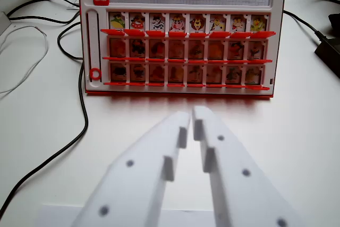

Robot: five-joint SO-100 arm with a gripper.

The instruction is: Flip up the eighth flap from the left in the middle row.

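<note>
A red and white game board (180,41) stands at the top of the wrist view, with three rows of small picture flaps. The top row's flaps are down and show cartoon faces. The middle row (186,50) and bottom row are also down, with a reddish tint. The eighth flap from the left in the middle row (256,50) lies down at the row's right end. My white gripper (190,114) fills the lower middle of the view, well short of the board's front edge. Its fingertips (180,120) nearly touch, with only a thin gap and nothing between them.
Black cables (79,110) run over the white table left of the board, and a thin white one curls at far left. More cables and a dark object (330,51) lie at the right edge. A red slider (95,74) sits on the board's left side.
</note>
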